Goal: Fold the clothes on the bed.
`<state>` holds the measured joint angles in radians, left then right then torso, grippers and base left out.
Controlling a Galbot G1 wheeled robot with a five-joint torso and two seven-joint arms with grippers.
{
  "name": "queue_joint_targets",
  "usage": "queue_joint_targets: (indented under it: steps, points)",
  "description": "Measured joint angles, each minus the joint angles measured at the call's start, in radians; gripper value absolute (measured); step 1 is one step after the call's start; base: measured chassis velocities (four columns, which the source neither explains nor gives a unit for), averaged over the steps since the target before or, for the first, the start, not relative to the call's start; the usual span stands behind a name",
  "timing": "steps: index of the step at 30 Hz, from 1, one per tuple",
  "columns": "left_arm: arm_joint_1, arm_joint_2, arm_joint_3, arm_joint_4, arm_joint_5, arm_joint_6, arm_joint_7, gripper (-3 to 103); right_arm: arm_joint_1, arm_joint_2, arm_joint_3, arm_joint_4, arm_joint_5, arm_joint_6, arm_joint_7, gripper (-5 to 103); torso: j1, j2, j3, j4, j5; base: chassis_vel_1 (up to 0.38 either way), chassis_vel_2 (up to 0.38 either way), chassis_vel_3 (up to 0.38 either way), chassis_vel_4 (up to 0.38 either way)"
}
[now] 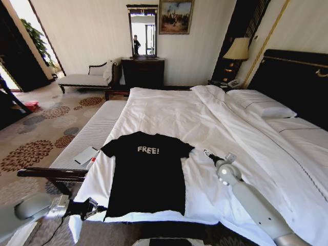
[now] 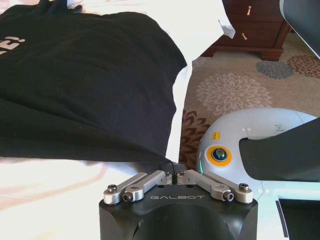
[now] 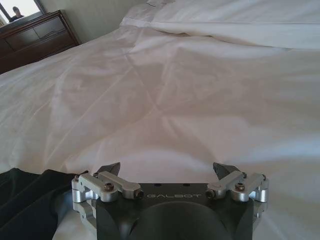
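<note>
The clothes, a black T-shirt (image 1: 147, 174) with white "FREE!" lettering, lie spread flat, front up, at the foot of the bed (image 1: 169, 110). My left gripper (image 1: 93, 207) is at the shirt's lower left hem corner. In the left wrist view the left gripper (image 2: 171, 167) is shut, with the corner of the black fabric (image 2: 85, 85) pinched at its tips. My right gripper (image 1: 207, 152) rests over the white duvet just right of the shirt's right sleeve. In its own wrist view the right gripper (image 3: 167, 170) is open, with the shirt's edge (image 3: 25, 202) beside it.
A dark wooden footboard rail (image 1: 51, 174) and a striped bench with a white booklet (image 1: 84, 155) lie left of the bed. Pillows (image 1: 261, 105) and a dark headboard (image 1: 297, 77) are at the far right. A chaise (image 1: 87, 79), dresser (image 1: 143, 72) and lamp (image 1: 237, 49) stand behind.
</note>
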<state>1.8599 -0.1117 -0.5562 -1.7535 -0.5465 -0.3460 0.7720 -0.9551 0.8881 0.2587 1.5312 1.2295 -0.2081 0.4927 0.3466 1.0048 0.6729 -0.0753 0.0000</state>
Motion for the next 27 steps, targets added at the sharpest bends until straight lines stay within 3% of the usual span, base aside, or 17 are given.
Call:
queue_joint_targets:
  steps: [1, 3, 8, 12, 13, 15, 17, 19, 21, 22, 24, 26, 27]
  points:
    - [-0.001, -0.001, -0.001, 0.002, 0.001, 0.000, 0.001, -2, 0.000, -0.001, 0.000, 0.001, 0.001, 0.000, 0.000, 100, 0.000, 0.000, 0.000, 0.0001, 0.0000, 0.000, 0.000, 0.000, 0.000]
    - [-0.007, -0.003, -0.007, 0.012, 0.002, 0.000, 0.004, 8, -0.002, -0.003, 0.000, 0.004, 0.001, 0.000, 0.000, 100, 0.000, 0.000, 0.000, 0.0001, 0.0000, 0.000, 0.000, 0.000, 0.000]
    - [-0.026, -0.016, -0.024, 0.019, -0.007, 0.006, 0.003, 19, -0.003, -0.006, 0.000, 0.006, 0.002, 0.000, 0.000, 100, 0.000, 0.000, 0.000, 0.0002, 0.0000, 0.000, 0.000, 0.000, 0.000]
    - [-0.092, -0.055, -0.087, -0.027, -0.112, 0.042, -0.007, 41, 0.009, -0.017, -0.012, 0.006, 0.007, 0.001, -0.017, 100, 0.000, 0.000, 0.000, 0.0000, 0.0000, 0.000, 0.000, 0.000, 0.000]
    - [-0.092, -0.055, -0.087, -0.027, -0.112, 0.042, -0.007, 41, 0.009, -0.017, -0.012, 0.006, 0.007, 0.001, -0.017, 100, 0.000, 0.000, 0.000, 0.0000, 0.0000, 0.000, 0.000, 0.000, 0.000]
    - [-0.152, -0.092, -0.159, -0.066, -0.203, 0.082, -0.027, 52, 0.028, -0.023, -0.017, 0.005, 0.024, 0.007, -0.043, 100, 0.000, 0.000, 0.000, -0.0001, 0.0001, 0.000, 0.000, 0.000, 0.000]
    - [-0.196, -0.112, -0.175, -0.083, -0.247, 0.114, -0.052, 52, 0.037, -0.026, -0.021, 0.005, 0.033, 0.009, -0.056, 100, 0.000, 0.000, 0.000, -0.0001, 0.0004, 0.000, 0.000, 0.000, 0.000]
    - [-0.321, -0.175, -0.181, -0.126, -0.354, 0.215, -0.162, 62, 0.060, -0.034, -0.039, 0.002, 0.049, 0.017, -0.083, 100, 0.000, 0.000, 0.000, 0.0002, 0.0001, 0.000, 0.000, 0.000, 0.000]
    - [-0.425, -0.235, -0.180, -0.177, -0.440, 0.361, -0.345, 74, 0.075, -0.039, -0.058, 0.001, 0.061, 0.019, -0.097, 100, 0.000, 0.000, 0.000, 0.0000, 0.0003, 0.000, 0.000, 0.000, 0.000]
    - [-0.425, -0.235, -0.180, -0.177, -0.440, 0.361, -0.345, 74, 0.075, -0.039, -0.058, 0.001, 0.061, 0.019, -0.097, 100, 0.000, 0.000, 0.000, 0.0000, 0.0003, 0.000, 0.000, 0.000, 0.000]
    - [-0.528, -0.318, -0.168, -0.242, -0.525, 0.520, -0.630, 85, 0.087, -0.041, -0.078, 0.002, 0.068, 0.019, -0.103, 100, 0.000, 0.000, 0.000, 0.0000, 0.0001, 0.000, 0.000, 0.000, 0.000]
    - [-0.602, -0.401, -0.152, -0.277, -0.567, 0.612, -0.858, 89, 0.090, -0.036, -0.087, 0.008, 0.069, 0.019, -0.104, 100, 0.000, 0.000, 0.000, -0.0001, 0.0004, 0.000, 0.000, 0.000, 0.000]
    - [-0.602, -0.401, -0.152, -0.277, -0.567, 0.612, -0.858, 89, 0.090, -0.036, -0.087, 0.008, 0.069, 0.019, -0.104, 100, 0.000, 0.000, 0.000, -0.0001, 0.0004, 0.000, 0.000, 0.000, 0.000]
